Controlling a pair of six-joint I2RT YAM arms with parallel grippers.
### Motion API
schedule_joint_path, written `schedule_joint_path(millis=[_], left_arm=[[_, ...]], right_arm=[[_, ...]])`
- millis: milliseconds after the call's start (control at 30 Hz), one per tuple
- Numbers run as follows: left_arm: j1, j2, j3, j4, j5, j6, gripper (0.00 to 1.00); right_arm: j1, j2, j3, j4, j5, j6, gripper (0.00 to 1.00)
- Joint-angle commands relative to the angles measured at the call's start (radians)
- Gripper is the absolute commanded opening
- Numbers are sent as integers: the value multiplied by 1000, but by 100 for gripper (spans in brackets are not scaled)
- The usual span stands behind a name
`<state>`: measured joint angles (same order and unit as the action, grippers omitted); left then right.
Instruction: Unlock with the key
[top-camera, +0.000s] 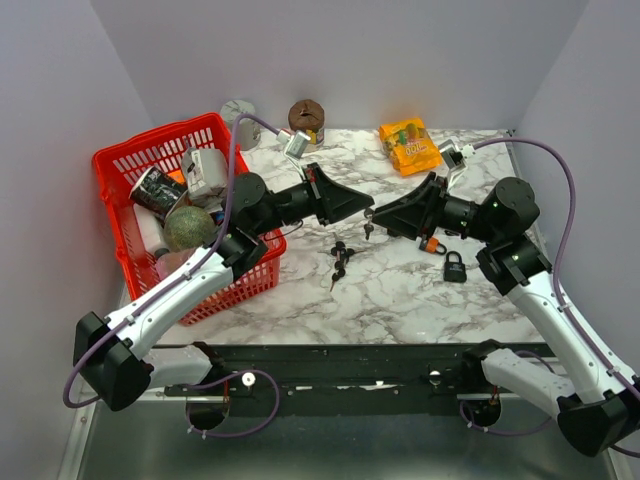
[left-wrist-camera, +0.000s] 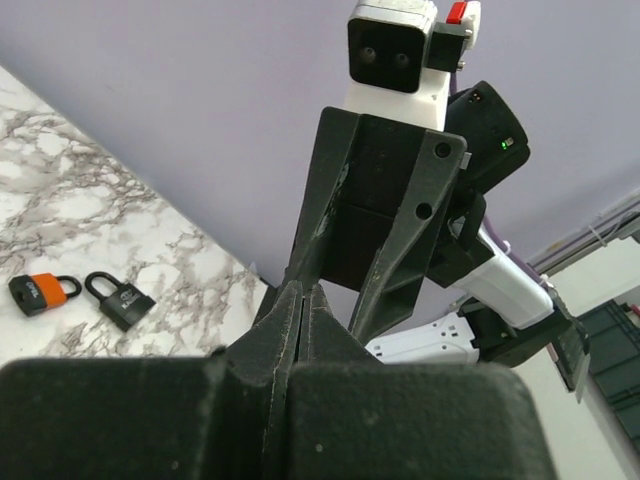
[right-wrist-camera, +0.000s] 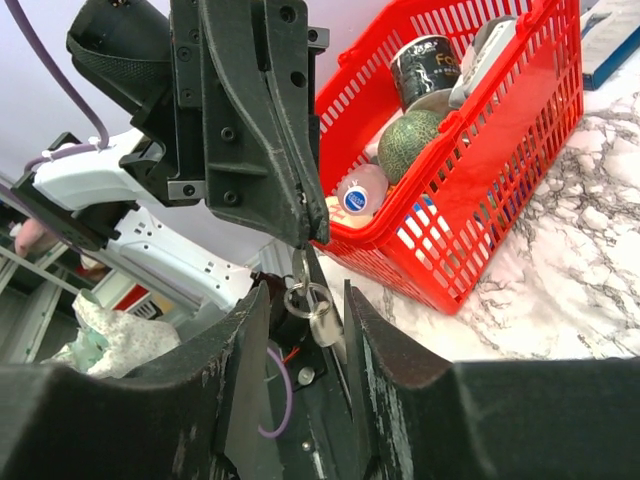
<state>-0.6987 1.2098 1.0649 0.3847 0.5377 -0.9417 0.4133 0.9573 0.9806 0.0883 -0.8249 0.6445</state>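
White marble tabletop is occupied right of centre by the black metal padlock, not yet unlocked; the small silver key is held pinched above frame centre by the left gripper, with the right gripper spread around it

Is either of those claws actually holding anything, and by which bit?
The left gripper pinches the key bunch by its top end; the rest dangles between the right gripper's open fingers, ungripped.
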Motion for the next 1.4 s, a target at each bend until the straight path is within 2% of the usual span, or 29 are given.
schedule_joint_path(millis=[0,233,967,1300,1367], left_arm=[[-18,-12,-2,63,-27,-11,0],[-22,0,9,63,-19,-12,0],[-25,33,23,83,10,-29,0],[-25,43,30,86,5,-39,0],[-27,57,43,74,5,-39,0]], right_arm=[[7,1,6,11,-29,-19,42],[7,9,10,19,-37,-19,33],[9,26,17,80,-72,12,29],[9,46,7,84,-92,17,1],[9,46,1,85,-80,26,1]])
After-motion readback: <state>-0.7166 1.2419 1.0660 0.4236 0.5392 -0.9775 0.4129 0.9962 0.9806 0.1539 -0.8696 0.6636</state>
